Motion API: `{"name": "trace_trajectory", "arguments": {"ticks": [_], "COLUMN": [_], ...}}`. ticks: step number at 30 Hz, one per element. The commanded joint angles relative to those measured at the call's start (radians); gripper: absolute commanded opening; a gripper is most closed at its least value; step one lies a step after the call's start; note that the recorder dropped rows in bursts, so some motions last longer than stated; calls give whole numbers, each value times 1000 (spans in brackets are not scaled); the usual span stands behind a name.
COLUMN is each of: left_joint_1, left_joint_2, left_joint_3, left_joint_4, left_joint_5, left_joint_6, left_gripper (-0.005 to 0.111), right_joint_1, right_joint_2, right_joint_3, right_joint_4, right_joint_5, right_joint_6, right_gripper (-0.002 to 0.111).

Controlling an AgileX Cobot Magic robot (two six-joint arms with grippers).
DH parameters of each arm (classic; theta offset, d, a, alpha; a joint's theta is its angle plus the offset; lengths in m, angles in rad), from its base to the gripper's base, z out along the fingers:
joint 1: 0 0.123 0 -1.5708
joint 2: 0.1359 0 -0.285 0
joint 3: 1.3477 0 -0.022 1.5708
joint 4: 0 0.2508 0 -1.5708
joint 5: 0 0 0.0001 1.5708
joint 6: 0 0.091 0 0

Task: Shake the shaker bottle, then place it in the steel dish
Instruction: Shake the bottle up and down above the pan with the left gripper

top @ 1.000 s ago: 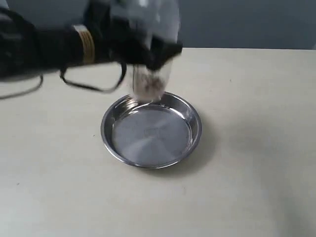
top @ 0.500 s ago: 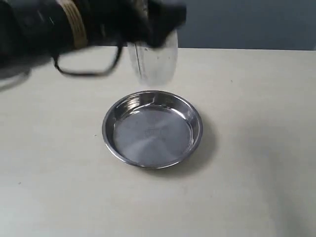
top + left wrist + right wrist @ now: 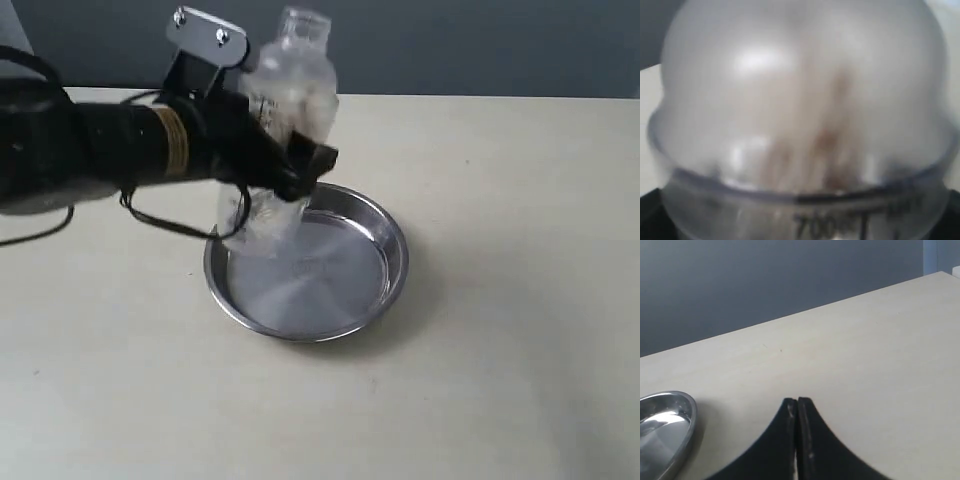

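One drop lower: clear plastic shaker bottle [image 3: 296, 88], clamped in left gripper [image 3: 275, 152], tilted over shiny round steel dish [image 3: 396, 252]; probably nearing placement.

The shaker bottle [image 3: 295, 95] was clear glossy plastic; steel dish [image 3: 396, 262] shiny polished metal, brushed floor; table [image 3: 500, 380] smooth matt beige.

Shaker bottle [image 3: 295, 95] tilts over steel dish [image 3: 396, 262], left side.
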Motion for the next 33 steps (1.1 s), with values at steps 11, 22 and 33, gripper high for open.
{"name": "trace_trajectory", "arguments": {"ticks": [11, 22, 33], "left_joint_1": [-24, -63, -112], "left_joint_2": [-153, -194, -208], "left_joint_3": [-29, -81, -57], "left_joint_4": [-189, -244, -296], "left_joint_5": [-178, -85, -58], "left_joint_6": [151, 263, 313], "left_gripper": [0, 0, 0], "right_joint_1": [2, 2, 2], "right_joint_2": [-5, -5, -5], "right_joint_3": [2, 2, 2], "right_joint_4": [-6, -8, -8], "right_joint_5": [-11, -11, -11], "right_joint_6": [-3, -3, -3], "right_gripper": [-1, -1, -1]}}
